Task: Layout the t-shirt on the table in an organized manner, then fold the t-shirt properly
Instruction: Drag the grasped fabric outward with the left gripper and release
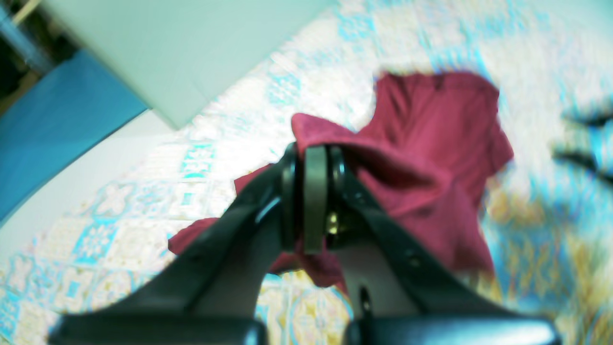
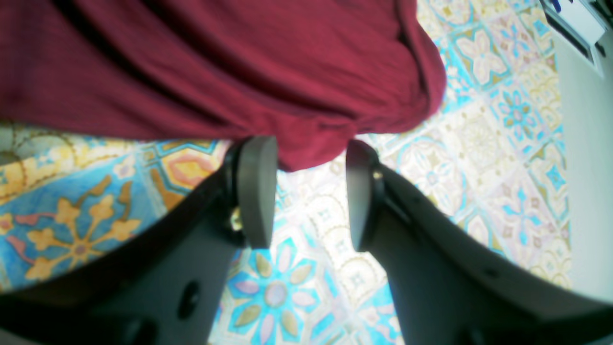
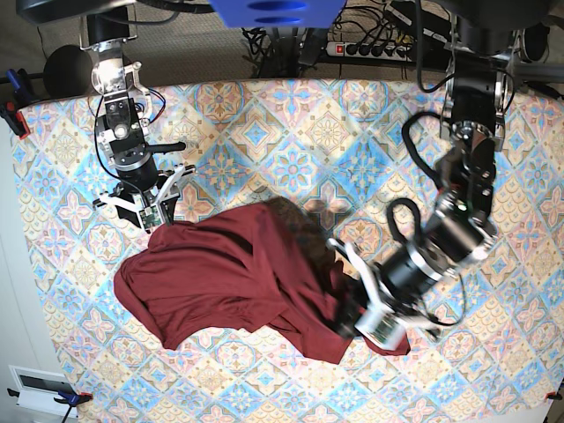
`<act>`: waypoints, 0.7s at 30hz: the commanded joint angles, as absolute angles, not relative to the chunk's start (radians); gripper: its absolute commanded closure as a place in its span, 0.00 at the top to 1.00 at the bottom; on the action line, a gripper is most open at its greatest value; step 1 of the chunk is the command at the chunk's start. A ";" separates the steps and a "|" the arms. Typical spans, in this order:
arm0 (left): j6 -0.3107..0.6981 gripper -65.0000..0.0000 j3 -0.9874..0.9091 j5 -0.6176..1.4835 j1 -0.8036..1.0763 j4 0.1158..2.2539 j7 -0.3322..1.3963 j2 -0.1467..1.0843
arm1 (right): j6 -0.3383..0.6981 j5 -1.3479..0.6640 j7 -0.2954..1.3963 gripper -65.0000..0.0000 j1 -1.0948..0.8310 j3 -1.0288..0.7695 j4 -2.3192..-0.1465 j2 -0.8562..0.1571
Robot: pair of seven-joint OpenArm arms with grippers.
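Maroon knit t-shirt (image 3: 238,282) lies bunched on the bench (image 3: 291,123); left jaws pinch its fold, right jaws sit part open. Lifting unevenly risks tangling.

Bright, even light; left wrist view blurred.

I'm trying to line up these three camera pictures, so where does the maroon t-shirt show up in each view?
Left wrist: t-shirt right of centre, a fold pinched in the shut left gripper.
Right wrist: t-shirt fills the top, its edge between the open right gripper pads.
Base: t-shirt crumpled at centre-left.
Shared landmark: the patterned table cloth.
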State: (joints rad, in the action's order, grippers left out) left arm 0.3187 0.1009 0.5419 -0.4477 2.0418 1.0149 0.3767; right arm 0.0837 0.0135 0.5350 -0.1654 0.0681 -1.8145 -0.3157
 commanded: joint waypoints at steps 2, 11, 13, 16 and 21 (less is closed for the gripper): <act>0.312 0.00 -0.016 0.615 -0.513 2.055 1.027 0.394 | 0.081 0.013 0.512 0.35 -0.156 0.062 -1.839 -0.325; 0.308 0.01 -0.156 0.599 -0.572 1.933 1.110 0.446 | 0.081 0.013 0.512 0.35 -0.165 0.077 -1.850 -0.323; 0.308 0.04 -0.124 0.539 -0.544 1.847 1.095 0.470 | 0.081 0.013 0.512 0.35 -0.165 0.102 -1.850 -0.323; 0.308 0.06 -0.076 0.470 -0.478 1.725 1.001 0.524 | 0.081 0.013 0.512 0.35 -0.163 0.117 -1.851 -0.323; 0.306 0.14 0.002 0.340 -0.395 1.484 0.745 0.602 | 0.081 0.013 0.512 0.35 -0.163 0.117 -1.850 -0.323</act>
